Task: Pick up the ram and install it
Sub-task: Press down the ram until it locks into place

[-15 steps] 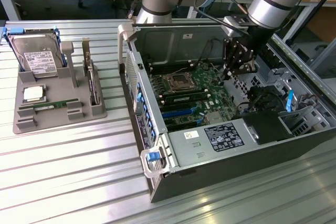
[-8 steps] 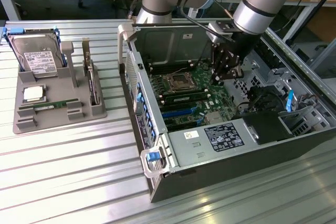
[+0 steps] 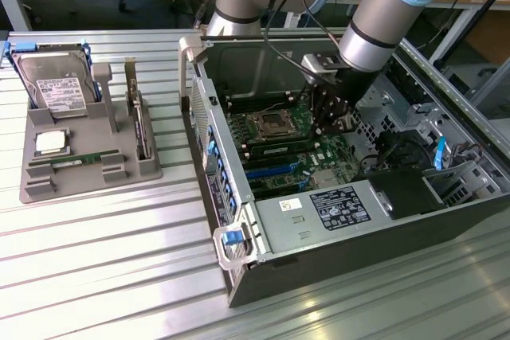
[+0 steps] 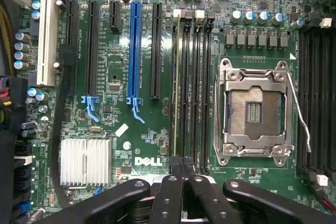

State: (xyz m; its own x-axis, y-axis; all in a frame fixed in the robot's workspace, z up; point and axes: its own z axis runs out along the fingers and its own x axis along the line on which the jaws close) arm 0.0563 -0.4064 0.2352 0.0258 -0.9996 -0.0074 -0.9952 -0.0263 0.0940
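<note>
On the exterior view's left, a grey moulded plastic parts tray (image 3: 88, 169) sits on the ribbed aluminium table (image 3: 119, 276). It carries a boxy silver hard drive (image 3: 54, 85) with a white label, a square silver processor chip (image 3: 51, 142), and, lying flat in a front groove, another ram (image 3: 77, 161): a thin, narrow green stick. The ram to install is already in a memory slot beside the socket, right by the gripper's fingertips.

To the right lies the open black computer case (image 3: 351, 197), its green motherboard (image 3: 287, 145) facing up, with an empty metal-framed CPU socket (image 3: 271, 124). The arm (image 3: 374, 13), glossy silver with pale blue caps, reaches down into the case.

In the wrist view the gripper (image 4: 183, 174) has its black, hole-studded fingers (image 4: 170, 192) pressed together with nothing between them. Their tips sit at the end of the long black memory slots (image 4: 191, 87), beside the square socket (image 4: 254, 111); contact cannot be told. A finned aluminium heatsink (image 4: 85, 161) sits nearby.
</note>
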